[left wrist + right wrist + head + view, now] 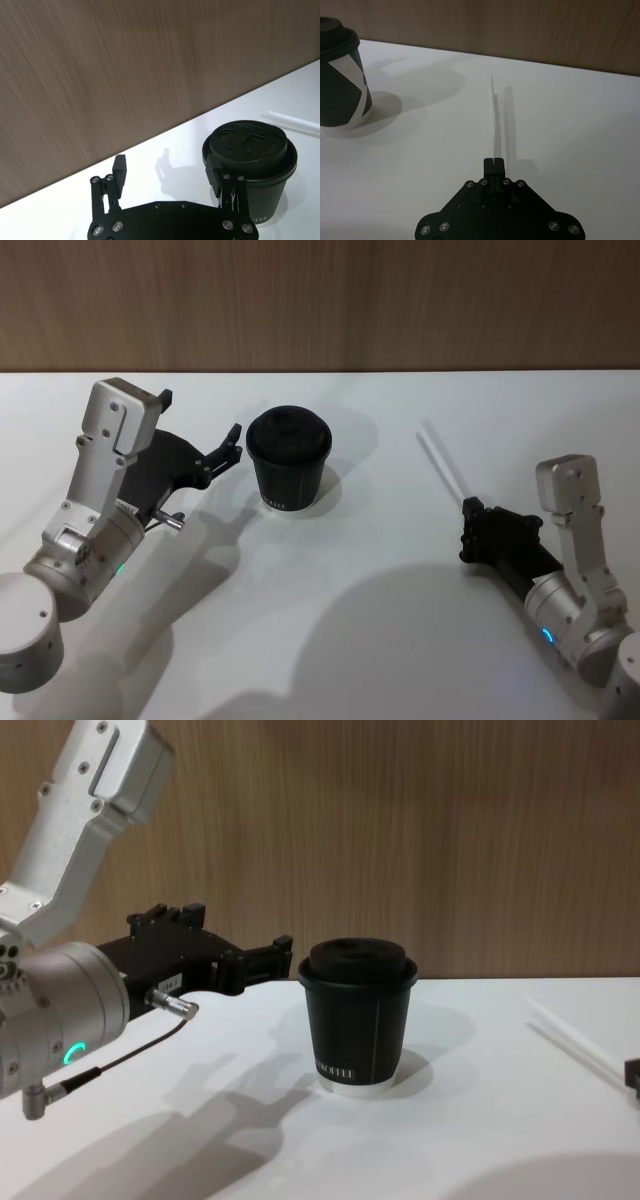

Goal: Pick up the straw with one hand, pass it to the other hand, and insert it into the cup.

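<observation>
Two weak spots stand out. Nearest the robot and well to the right of the cup [288, 465], the right gripper [494, 162] has its fingers pressed together on the near end of the straw [493, 117]. The straw runs out from the fingertips, away from the robot. Its shadow falls off to one side, so it seems to sit just clear of the white table [380, 640]. A pinch this close to the end of a thin, light straw leaves nearly its whole length unsupported, and I judge it could pivot or slip out on a swing toward the cup. Just left of the cup, the left gripper [166, 165] hangs with its fingers spread wide, one fingertip just beside the cup's wall under the domed lid [248, 145]. A sideways drift there could nudge or tip the light paper cup, and a handover this close to it would crowd both arms. Whatever opening the lid has looks small, so a straw taken at an angle would likely skid across the dome instead of going in.
</observation>
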